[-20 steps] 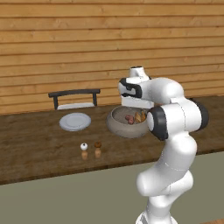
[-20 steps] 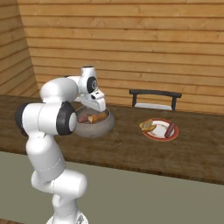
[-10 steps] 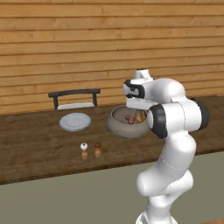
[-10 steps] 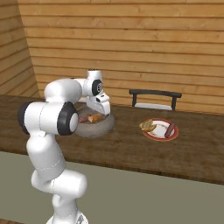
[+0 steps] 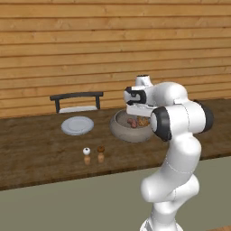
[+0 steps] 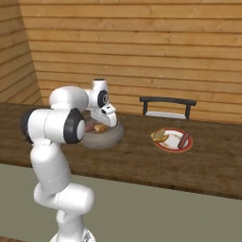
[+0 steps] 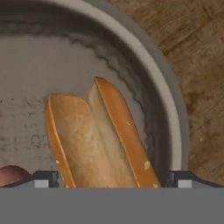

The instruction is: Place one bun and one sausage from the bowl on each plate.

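— Left base view?
— Grey bowl [image 5: 131, 128] on wooden bench [image 5: 36, 149], beside pale plate [image 5: 77, 125]; pincer [image 5: 136, 111] poised over the bowl.
— Right base view?
— Red-rimmed plate [image 6: 173, 140] carrying bun and sausage, apart from bowl.
— Hand view?
— Spread wide, gripping nothing, fingertips [image 7: 43, 178] flanking split bun [image 7: 97, 140] inside the bowl; sausage [image 7: 12, 175] at edge.
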